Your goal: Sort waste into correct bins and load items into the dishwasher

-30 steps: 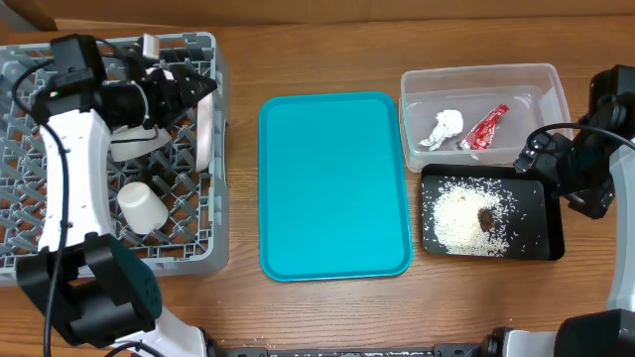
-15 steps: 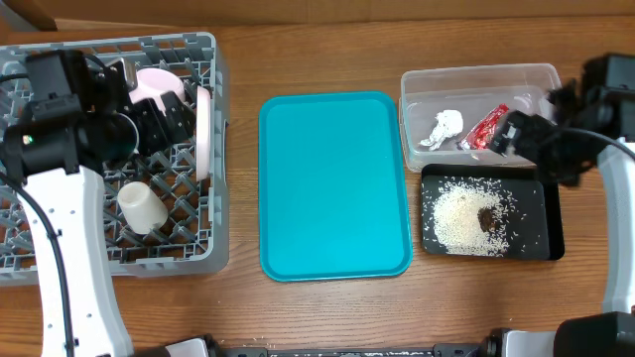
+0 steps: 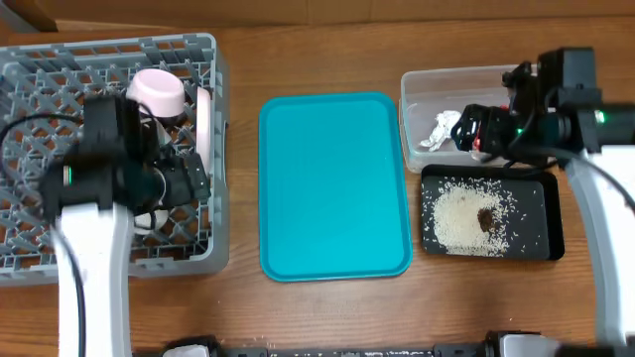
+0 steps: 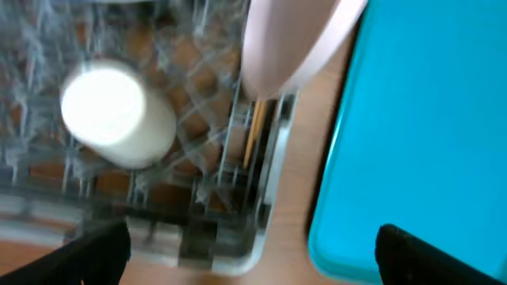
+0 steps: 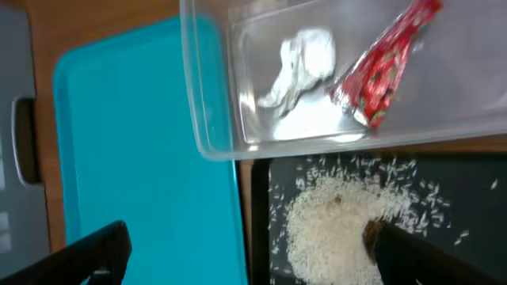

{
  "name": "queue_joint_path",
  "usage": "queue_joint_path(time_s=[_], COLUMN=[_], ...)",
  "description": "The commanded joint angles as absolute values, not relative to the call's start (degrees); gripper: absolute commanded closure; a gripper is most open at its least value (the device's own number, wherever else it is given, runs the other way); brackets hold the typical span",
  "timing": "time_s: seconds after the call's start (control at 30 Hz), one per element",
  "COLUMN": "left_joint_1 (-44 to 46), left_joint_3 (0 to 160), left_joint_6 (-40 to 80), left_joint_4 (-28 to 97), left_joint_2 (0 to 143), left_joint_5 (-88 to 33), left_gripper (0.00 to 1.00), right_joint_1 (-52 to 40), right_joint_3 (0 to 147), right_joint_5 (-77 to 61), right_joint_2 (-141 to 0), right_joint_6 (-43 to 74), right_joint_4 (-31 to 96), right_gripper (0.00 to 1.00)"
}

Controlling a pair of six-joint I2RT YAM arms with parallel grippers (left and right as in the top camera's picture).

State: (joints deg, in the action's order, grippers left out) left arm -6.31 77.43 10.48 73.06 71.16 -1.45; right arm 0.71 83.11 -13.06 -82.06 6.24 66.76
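Wooden worktop (image 3: 327, 50): grey rack (image 3: 169, 263) at L, teal tray (image 3: 335, 185) in centre, clear tub (image 3: 476, 71) R rear, black tray (image 3: 541, 223) just in front of tub.

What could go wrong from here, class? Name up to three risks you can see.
1. The plate stands on edge at the rack's right wall; the open left gripper nearby could tip it.
2. Rice lies loose on the flat black tray; a nudge from the right gripper could scatter it.
3. The cup stands upside down and may tip.
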Motion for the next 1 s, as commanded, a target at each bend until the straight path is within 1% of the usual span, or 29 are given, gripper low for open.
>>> queue_joint_path(time_s=[0.0,0.07,0.1,0.13,0.2,0.3,0.47,0.77,0.97], left_joint_1=[-3.2,-1.6,-0.8,-0.7,-0.7,-0.7,-0.7,-0.7,-0.7], left_joint_3=[69.1,65.2,62.0,60.6,58.8,58.3,58.3,58.3,58.3], left_joint_6=[6.3,6.0,7.6,8.8,10.2,10.3,10.3,10.3,10.3], left_joint_4=[67.2,63.6,61.0,60.0,59.3,59.9,63.6,70.1,70.3], left_joint_2=[55.5,48.4,42.3,39.6,35.3,30.8,29.9,29.9,29.9], left_joint_5=[-1.5,-1.3,-1.4,-1.3,-1.3,-1.1,-1.1,-1.1,-1.1], left_gripper=[0.0,0.0,0.0,0.0,0.0,0.0,0.0,0.0,0.0], right_joint_1=[0.7,0.7,0.7,0.7,0.7,0.7,0.7,0.7,0.7], right_joint_3=[75.0,70.5,67.0,65.7,63.4,62.8,62.8,62.8,62.8], right_joint_5=[-11.5,-10.5,-8.8,-8.0,-6.3,-6.0,-6.0,-6.0,-6.0], right_joint_2=[-68.3,-62.4,-57.3,-55.2,-50.9,-46.4,-45.3,-45.6,-45.6], right_joint_6=[6.4,6.5,7.6,7.7,7.6,7.6,7.6,7.6,7.6], right_joint_4=[61.0,58.0,56.2,55.8,56.2,60.6,64.9,65.1,65.1], right_gripper=[0.0,0.0,0.0,0.0,0.0,0.0,0.0,0.0,0.0])
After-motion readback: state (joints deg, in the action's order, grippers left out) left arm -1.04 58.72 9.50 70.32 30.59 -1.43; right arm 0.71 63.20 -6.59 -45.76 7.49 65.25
